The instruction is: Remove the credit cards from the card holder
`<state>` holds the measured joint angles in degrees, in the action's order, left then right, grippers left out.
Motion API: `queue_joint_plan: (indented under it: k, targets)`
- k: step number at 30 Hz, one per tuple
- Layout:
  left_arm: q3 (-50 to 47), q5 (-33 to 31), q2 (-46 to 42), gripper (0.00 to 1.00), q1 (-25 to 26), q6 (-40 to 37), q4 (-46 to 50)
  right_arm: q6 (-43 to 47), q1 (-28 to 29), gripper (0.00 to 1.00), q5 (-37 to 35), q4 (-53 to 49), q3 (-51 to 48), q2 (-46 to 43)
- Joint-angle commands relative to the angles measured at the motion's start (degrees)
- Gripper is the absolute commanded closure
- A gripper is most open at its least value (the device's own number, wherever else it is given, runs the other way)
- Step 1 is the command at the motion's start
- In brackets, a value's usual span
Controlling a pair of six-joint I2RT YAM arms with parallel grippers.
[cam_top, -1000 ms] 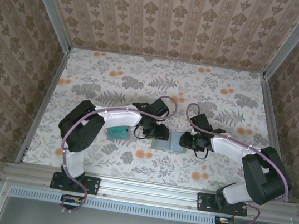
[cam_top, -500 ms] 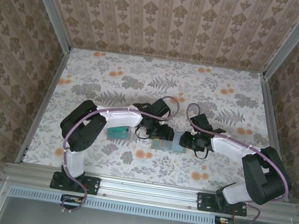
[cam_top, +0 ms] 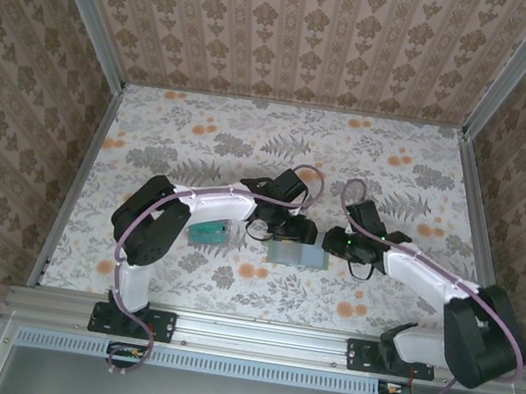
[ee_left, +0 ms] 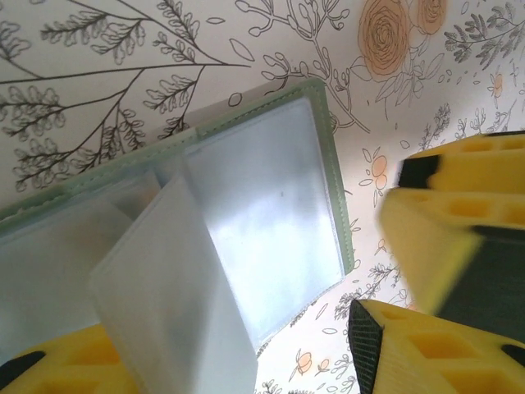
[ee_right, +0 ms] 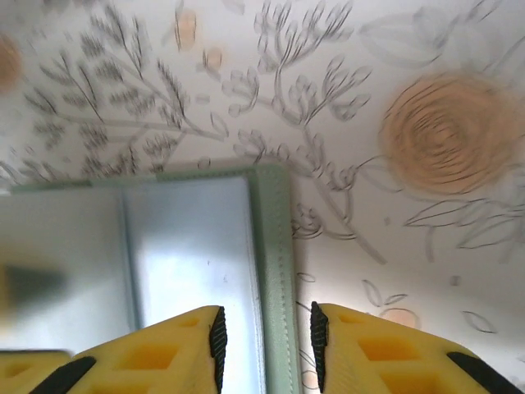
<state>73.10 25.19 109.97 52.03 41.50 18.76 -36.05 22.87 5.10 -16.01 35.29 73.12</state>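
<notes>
The card holder (cam_top: 296, 254) lies open and flat on the flowered table, grey-green rim round clear sleeves (ee_left: 271, 205). One clear sleeve leaf (ee_left: 172, 287) stands up from it, between the fingers of my left gripper (ee_left: 221, 345). That gripper is open and hovers over the holder's middle. My right gripper (ee_right: 264, 336) is open and straddles the holder's green right edge (ee_right: 275, 246), one pad over the sleeve, the other over the table, a gap on each side. A small stack of credit cards (cam_top: 206, 232), teal on top, lies left of the holder beside the left arm.
The right gripper's yellow fingers (ee_left: 459, 213) show close by in the left wrist view. Patterned walls with metal rails (cam_top: 76, 189) enclose the table on three sides. The flowered tabletop (cam_top: 281, 140) stretches behind the arms.
The left gripper has shifted right over the holder and its jaws have spread a little. The right arm has swung its elbow outward; the holder has barely moved.
</notes>
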Motion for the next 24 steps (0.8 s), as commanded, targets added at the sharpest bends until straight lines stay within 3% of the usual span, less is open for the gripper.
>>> queue_joint_plan:
  k: [1, 12, 24]
  targets:
    - [2.56, 1.27, 1.56, 0.45, 0.78, -1.48, 0.23, -1.86, -1.89, 0.62, -1.72, -2.29, -2.17, -3.79]
    - [-3.38, -5.31, -4.61, 0.45, 0.07, 0.48, 2.66, -0.89, -2.48, 0.63, 10.1, 2.9, -3.17, 2.76]
    - [-7.12, -8.87, -5.35, 0.45, -0.71, 1.69, 5.25, 0.98, -0.77, 0.62, 9.85, 2.52, -0.56, 8.59]
